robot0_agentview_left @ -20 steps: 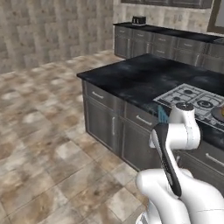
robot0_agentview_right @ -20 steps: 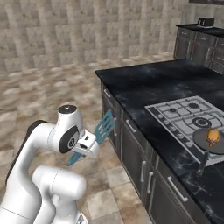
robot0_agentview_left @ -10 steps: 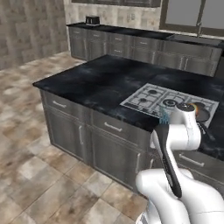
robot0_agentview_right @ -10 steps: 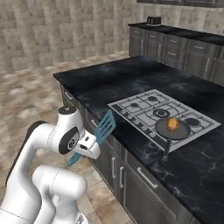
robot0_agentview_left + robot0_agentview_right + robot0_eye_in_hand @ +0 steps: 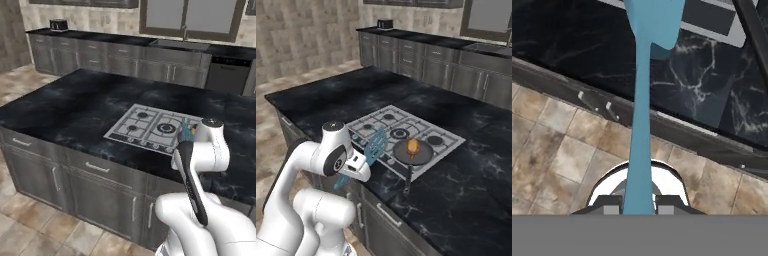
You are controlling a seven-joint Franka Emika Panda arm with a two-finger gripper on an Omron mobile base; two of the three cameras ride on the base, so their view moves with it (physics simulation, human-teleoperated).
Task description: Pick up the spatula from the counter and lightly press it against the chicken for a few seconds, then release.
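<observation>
Our claw (image 5: 638, 204) pinches the long blue plastic spatula (image 5: 643, 115), up in the air near the grey metal stove (image 5: 448, 142). Picking up is done; pressing the golden chicken piece (image 5: 413, 146) is left.

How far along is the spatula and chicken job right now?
Done: the spatula is off the counter, clamped in the gripper. In hand: its blade hangs short of the pan. Left: press it lightly on the chicken in that pan, hold, then release.
</observation>
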